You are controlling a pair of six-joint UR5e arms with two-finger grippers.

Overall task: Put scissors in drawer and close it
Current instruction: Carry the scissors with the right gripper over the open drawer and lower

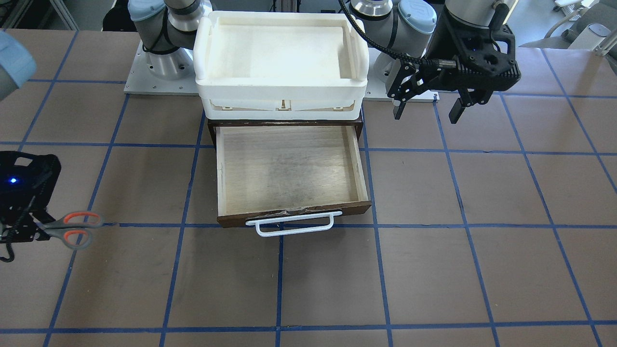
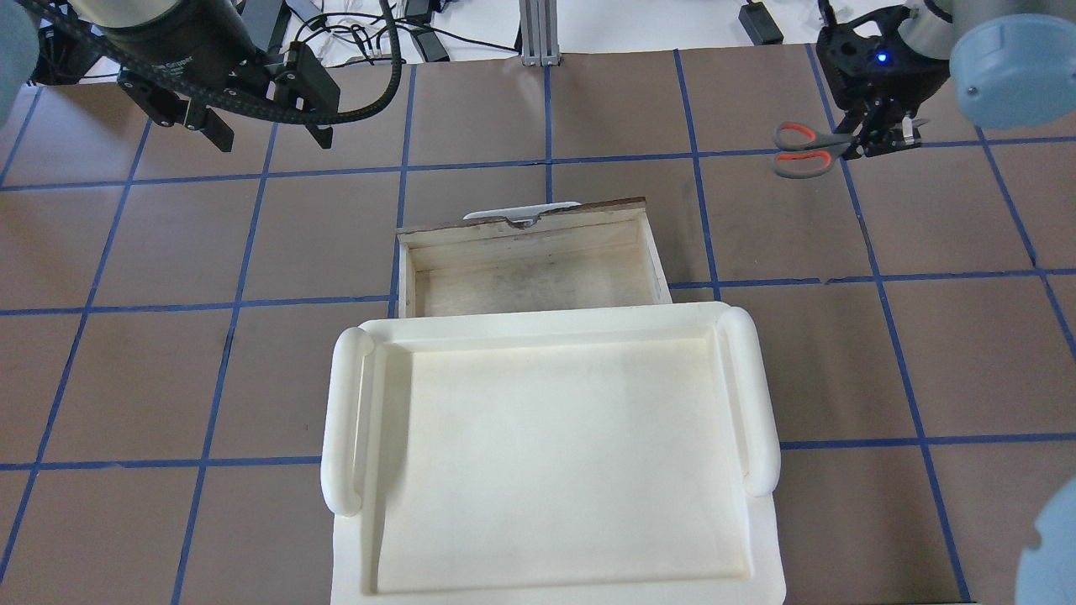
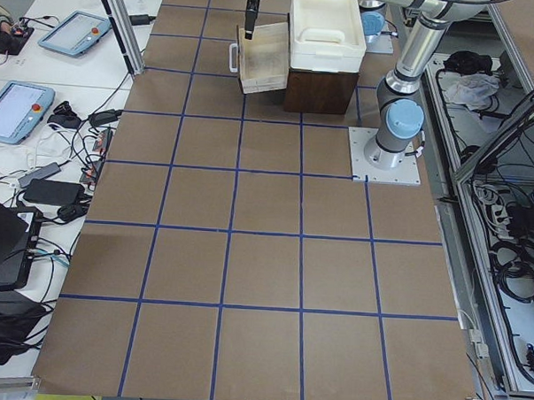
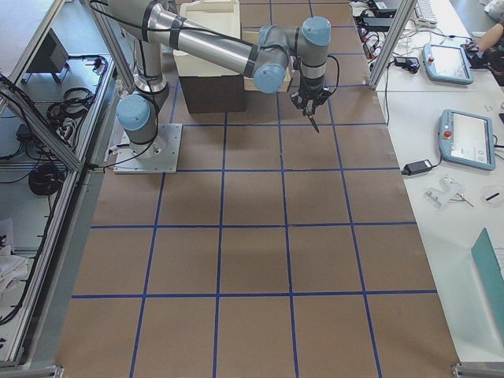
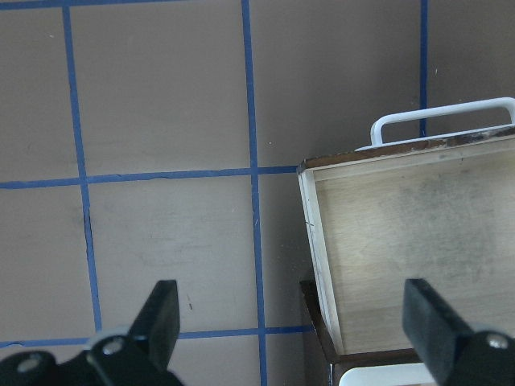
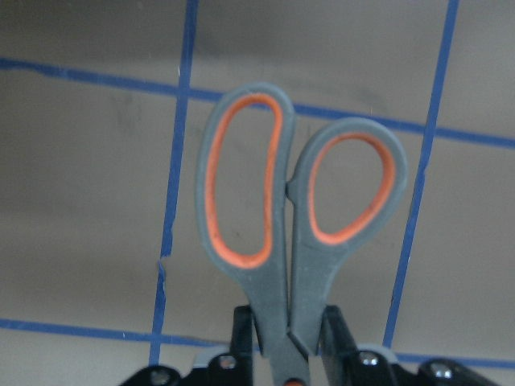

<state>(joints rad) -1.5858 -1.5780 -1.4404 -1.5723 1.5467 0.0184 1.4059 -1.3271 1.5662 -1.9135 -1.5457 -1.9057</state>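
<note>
The scissors [image 2: 803, 149], grey loops lined with orange, hang in my right gripper [image 2: 874, 143], which is shut on them near the pivot and holds them above the table, to the drawer's right in the overhead view. The loops [image 6: 302, 193] fill the right wrist view, with the fingers [image 6: 243, 334] pinching the shank; they also show at the left edge of the front-facing view [image 1: 72, 229]. The drawer [image 1: 289, 168] is pulled open, pale inside and bare, white handle [image 1: 294, 225] in front. My left gripper [image 1: 426, 108] is open and empty, hanging beside the drawer's back corner.
A white plastic tray [image 2: 546, 454] sits on top of the dark cabinet behind the drawer. The brown table [image 1: 434, 279] carries a blue tape grid. Both arm bases [image 1: 164, 62] stand behind the cabinet.
</note>
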